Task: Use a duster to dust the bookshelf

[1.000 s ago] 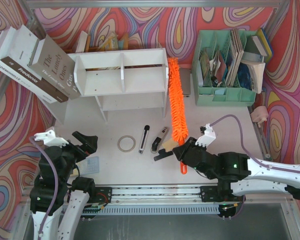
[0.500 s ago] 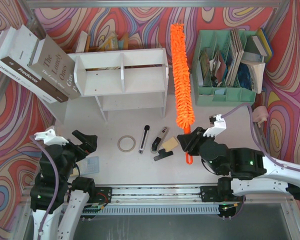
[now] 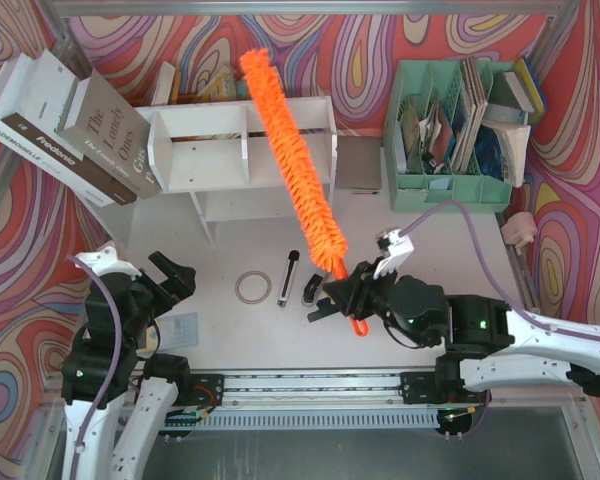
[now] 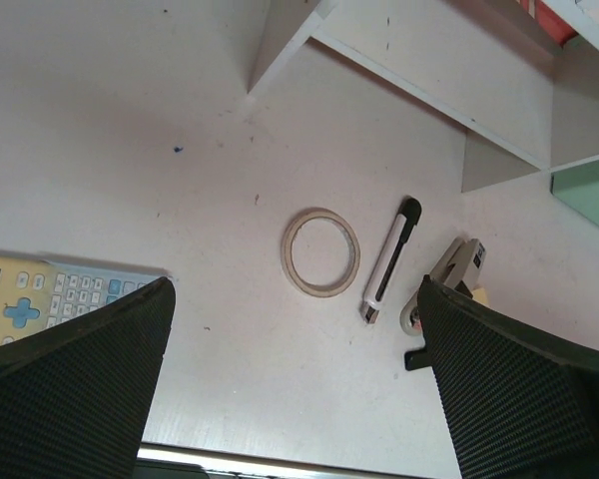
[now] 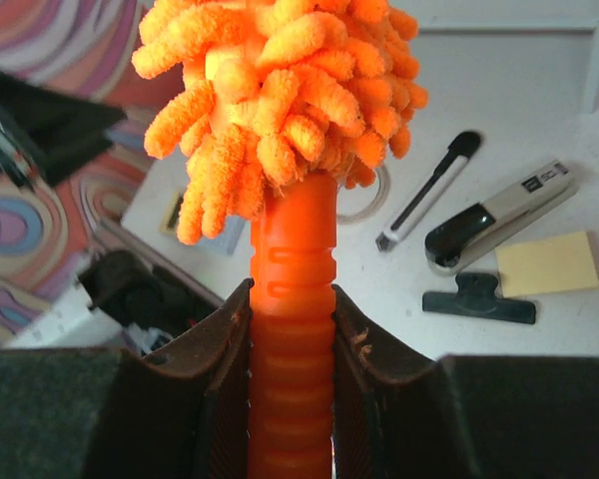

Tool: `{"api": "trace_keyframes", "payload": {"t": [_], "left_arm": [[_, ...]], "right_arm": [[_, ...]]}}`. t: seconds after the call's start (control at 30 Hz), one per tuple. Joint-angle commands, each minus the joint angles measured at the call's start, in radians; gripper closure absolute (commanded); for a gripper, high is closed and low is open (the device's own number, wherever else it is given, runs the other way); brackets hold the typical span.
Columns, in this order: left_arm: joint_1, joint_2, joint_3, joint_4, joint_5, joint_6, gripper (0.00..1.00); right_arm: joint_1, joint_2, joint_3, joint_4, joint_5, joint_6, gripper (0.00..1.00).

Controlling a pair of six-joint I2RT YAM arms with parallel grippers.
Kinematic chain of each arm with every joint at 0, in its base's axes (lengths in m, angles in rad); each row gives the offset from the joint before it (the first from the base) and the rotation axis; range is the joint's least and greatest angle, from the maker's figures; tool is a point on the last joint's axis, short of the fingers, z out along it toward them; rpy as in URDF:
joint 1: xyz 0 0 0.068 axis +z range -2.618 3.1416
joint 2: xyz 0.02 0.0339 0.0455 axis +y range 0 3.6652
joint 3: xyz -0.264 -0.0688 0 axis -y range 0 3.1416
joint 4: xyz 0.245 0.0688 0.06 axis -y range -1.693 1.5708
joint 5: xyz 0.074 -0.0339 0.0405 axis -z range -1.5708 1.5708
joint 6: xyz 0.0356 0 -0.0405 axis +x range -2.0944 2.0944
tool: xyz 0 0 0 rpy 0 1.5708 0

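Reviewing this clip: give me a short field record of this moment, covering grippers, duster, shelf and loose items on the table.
right gripper: shut on the handle of the long fluffy orange microfibre duster
left gripper: open, empty, above the table
duster pose: slanted up-left, head crossing the small white wooden bookshelf at its right upper compartment in the top view; contact cannot be told
loose items: translucent tape ring, black-and-white pen, stapler, yellow calculator

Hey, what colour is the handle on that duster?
Bright orange. The duster handle shows best in the right wrist view.
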Motion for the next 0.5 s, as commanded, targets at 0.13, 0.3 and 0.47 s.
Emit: {"api": "trace_keyframes", "payload": {"t": [0.13, 0.3, 0.47], "left_arm": [[0.005, -0.028, -0.001, -0.003, -0.036, 0.028, 0.02], [0.005, -0.074, -0.005, -0.007, -0.050, 0.018, 0.02], [0.005, -0.095, -0.007, -0.008, -0.053, 0.014, 0.02]], "right_arm": [[0.183, -0.008, -0.134, 0.212, -0.066, -0.158, 1.00], [0.268, 0.056, -0.165, 0.223, -0.042, -0.154, 1.00], [0.306, 0.074, -0.213, 0.181, -0.031, -0.018, 1.00]]}}
